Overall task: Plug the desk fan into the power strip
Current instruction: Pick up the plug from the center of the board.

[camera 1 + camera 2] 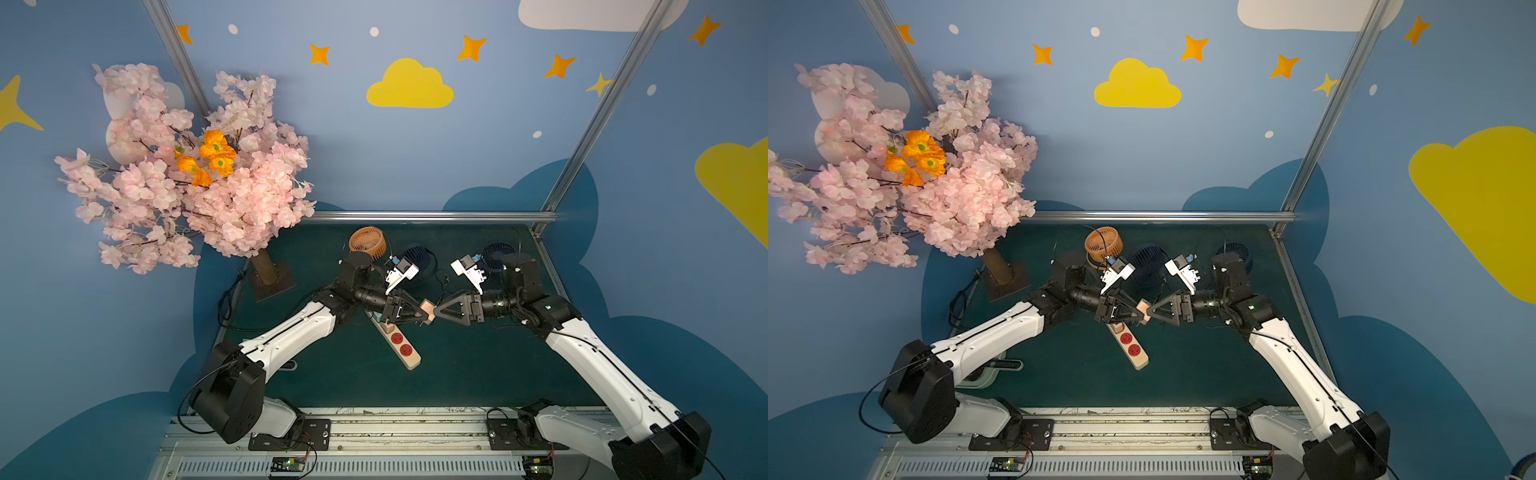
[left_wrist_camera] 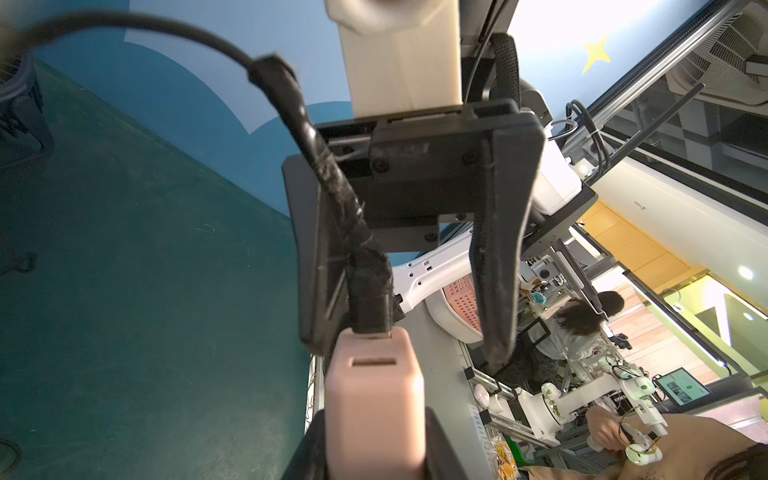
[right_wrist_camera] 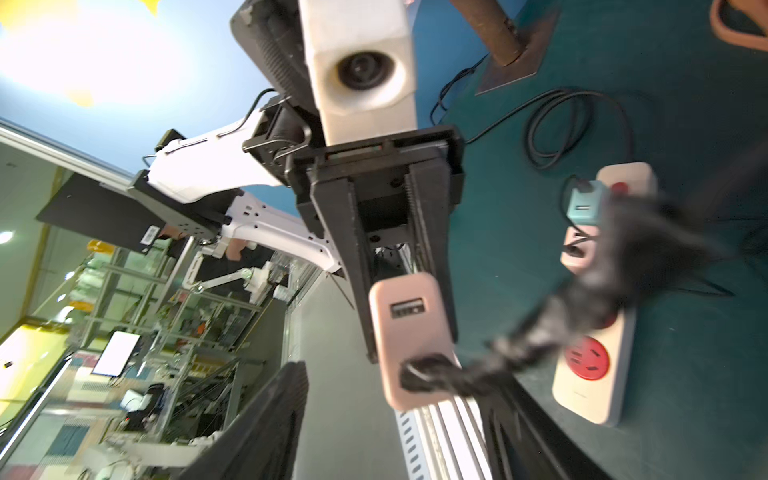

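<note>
Both top views give you even, soft light, faint shadows under the arms on the green mat (image 1: 457, 365), and wide-angle bowing at the frame edges. Your right wrist view is blown out at one corner by glare; the black cable (image 3: 623, 266) is smeared with motion blur. In your left wrist view the pink adapter (image 2: 374, 399) sits too close, soft-focused.
</note>
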Robot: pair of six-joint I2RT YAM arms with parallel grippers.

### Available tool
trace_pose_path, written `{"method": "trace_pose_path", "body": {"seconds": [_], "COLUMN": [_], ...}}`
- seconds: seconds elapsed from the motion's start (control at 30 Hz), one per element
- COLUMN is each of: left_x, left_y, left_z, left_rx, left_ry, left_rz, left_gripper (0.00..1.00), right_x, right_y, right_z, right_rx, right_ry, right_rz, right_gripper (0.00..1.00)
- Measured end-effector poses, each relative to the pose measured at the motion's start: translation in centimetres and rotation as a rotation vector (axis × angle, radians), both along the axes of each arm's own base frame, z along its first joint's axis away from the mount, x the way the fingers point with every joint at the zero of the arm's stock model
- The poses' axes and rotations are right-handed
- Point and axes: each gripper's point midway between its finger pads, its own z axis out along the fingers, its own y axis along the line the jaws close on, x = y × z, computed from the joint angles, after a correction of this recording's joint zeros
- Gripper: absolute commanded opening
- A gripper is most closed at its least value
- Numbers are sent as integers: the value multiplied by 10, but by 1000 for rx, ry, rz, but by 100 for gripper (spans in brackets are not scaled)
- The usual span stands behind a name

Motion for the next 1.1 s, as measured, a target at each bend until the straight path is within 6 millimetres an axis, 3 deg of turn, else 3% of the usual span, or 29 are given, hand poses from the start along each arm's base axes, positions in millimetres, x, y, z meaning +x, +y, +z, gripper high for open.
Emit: {"method": "trace_pose_path", "body": {"seconds": [0.23,0.77,0.93,1.1], "left_x": [-7,-19,-20,-20], "left_y": [1,3,4,3], "left_z": [1,3,2,2], "left_rx": [-5,-12,-8,-7], "left_ry": [15,45,57,56], "left_rz": [-37,-98,-104,-104], "left_gripper": [10,10,10,10], "right_x": [-2,-8,-10,-12], "right_y": [7,15,16,18], "right_z": [-4,-3,-5,-7], "right_rx": [3,12,13,12], "right_ry": [35,40,46,60], "right_rz": [41,105,120,140], "right_gripper": [46,28,35,36]}}
